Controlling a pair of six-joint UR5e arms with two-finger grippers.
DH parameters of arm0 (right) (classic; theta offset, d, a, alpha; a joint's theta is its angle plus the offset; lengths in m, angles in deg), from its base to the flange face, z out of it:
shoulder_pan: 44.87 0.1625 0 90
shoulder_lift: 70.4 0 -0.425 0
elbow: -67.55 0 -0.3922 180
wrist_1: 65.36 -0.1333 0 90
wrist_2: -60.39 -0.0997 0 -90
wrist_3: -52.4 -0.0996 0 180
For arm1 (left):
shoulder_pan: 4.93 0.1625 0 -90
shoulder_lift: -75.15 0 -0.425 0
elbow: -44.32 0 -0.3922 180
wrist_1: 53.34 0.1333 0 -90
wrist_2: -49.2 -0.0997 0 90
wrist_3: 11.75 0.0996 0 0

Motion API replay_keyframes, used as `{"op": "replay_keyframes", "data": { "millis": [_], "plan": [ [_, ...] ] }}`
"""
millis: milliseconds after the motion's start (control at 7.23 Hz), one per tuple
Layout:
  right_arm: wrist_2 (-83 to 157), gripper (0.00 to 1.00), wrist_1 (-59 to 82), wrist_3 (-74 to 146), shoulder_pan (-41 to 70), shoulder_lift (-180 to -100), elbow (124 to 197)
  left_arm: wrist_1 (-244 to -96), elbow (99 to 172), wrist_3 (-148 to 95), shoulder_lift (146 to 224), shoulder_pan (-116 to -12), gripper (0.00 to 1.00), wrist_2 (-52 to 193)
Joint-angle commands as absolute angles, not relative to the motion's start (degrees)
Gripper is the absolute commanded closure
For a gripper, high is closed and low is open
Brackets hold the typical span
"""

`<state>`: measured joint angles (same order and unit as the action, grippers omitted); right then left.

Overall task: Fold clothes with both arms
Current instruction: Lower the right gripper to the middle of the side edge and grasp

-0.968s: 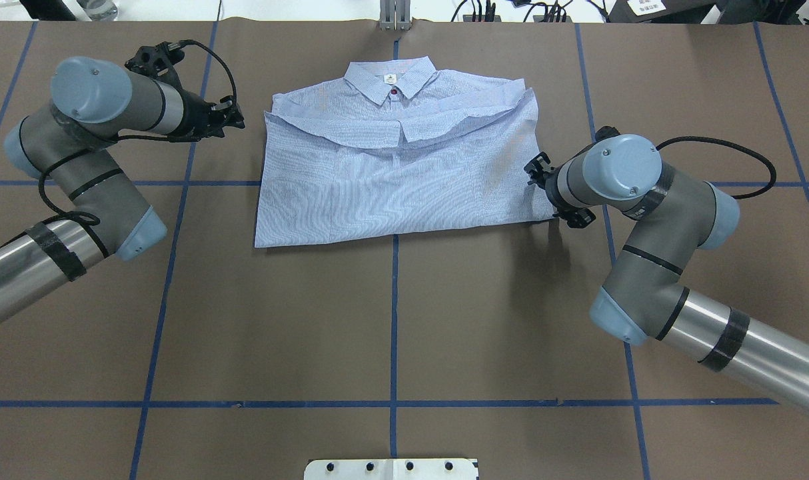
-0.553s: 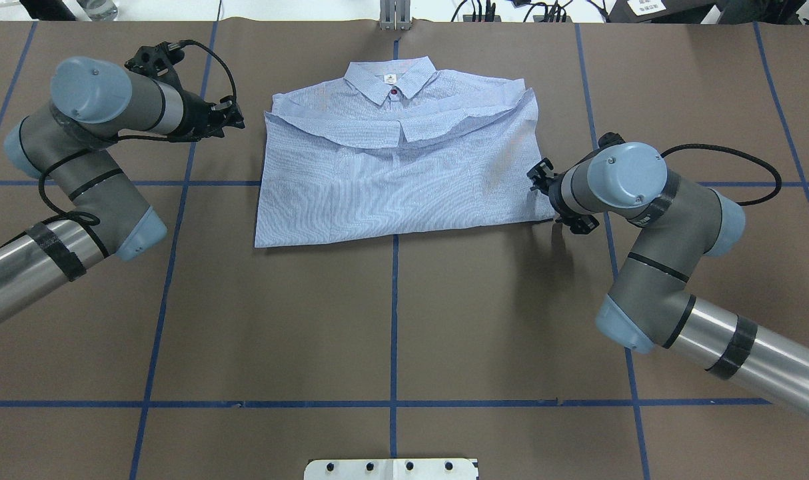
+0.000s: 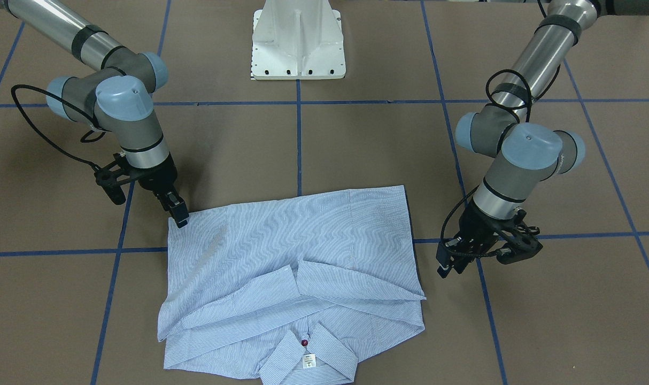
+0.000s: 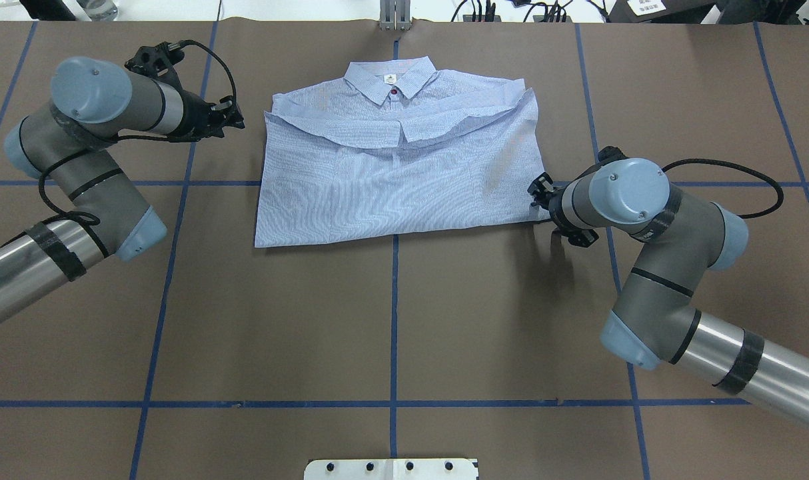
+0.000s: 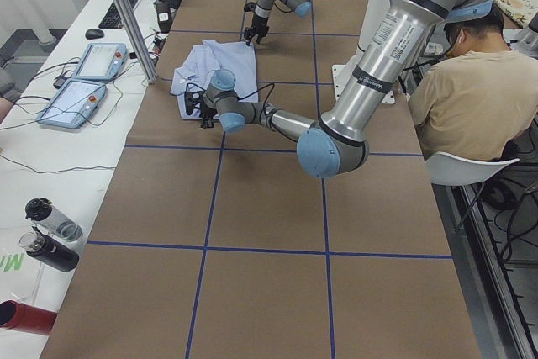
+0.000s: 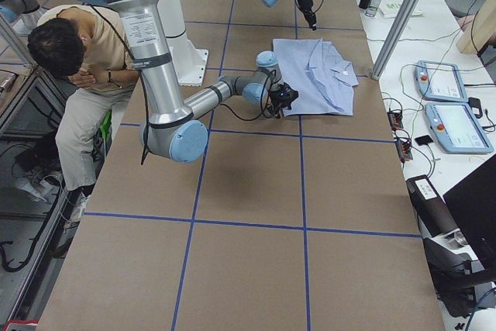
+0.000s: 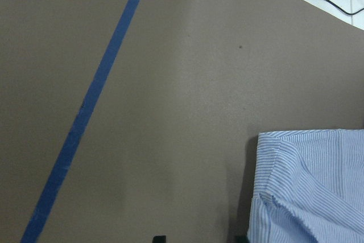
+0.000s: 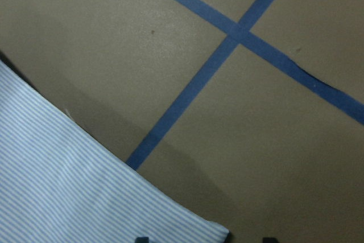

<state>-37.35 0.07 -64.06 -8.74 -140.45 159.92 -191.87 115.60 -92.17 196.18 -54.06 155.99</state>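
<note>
Shirt [image 4: 398, 187] awaiting next fold.
Right arm [image 4: 628, 193] jaws gape astride shirt's hem corner, apparently to pinch; left arm [image 4: 98, 93] jaws parted, empty, beside shoulder.

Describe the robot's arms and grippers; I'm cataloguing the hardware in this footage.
The grey metal jointed left arm and right arm match: both have polished silver tube sections, light blue round joint caps and black bands. A thin black cable loops beside each wrist. The black two-finger left gripper and right gripper look alike.

Striped shirt [image 8: 68, 189] overlies one of two crossing tape lines [image 8: 236, 32].
</note>
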Motion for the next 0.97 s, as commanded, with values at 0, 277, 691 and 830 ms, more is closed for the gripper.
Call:
{"op": "replay_keyframes", "data": {
  "millis": [0,277,691,830],
  "plan": [
    [-36.6,0.55,0.1,-64.9,-8.9,-139.8,159.2,-191.9,115.6,-92.2,196.2,-54.1,0.5,155.9],
    [-35.0,0.81,0.1,-66.5,-9.0,-139.7,159.0,-191.9,115.9,-92.2,195.4,-54.1,0.5,155.9],
    [-34.9,1.0,0.3,-66.5,-8.3,-139.7,159.1,-191.9,116.0,-92.2,195.2,-54.1,0.5,155.9],
    [-35.0,1.0,0.4,-66.5,-8.2,-139.5,159.6,-191.8,116.0,-92.2,195.2,-54.0,0.5,155.9]
  ]
}}
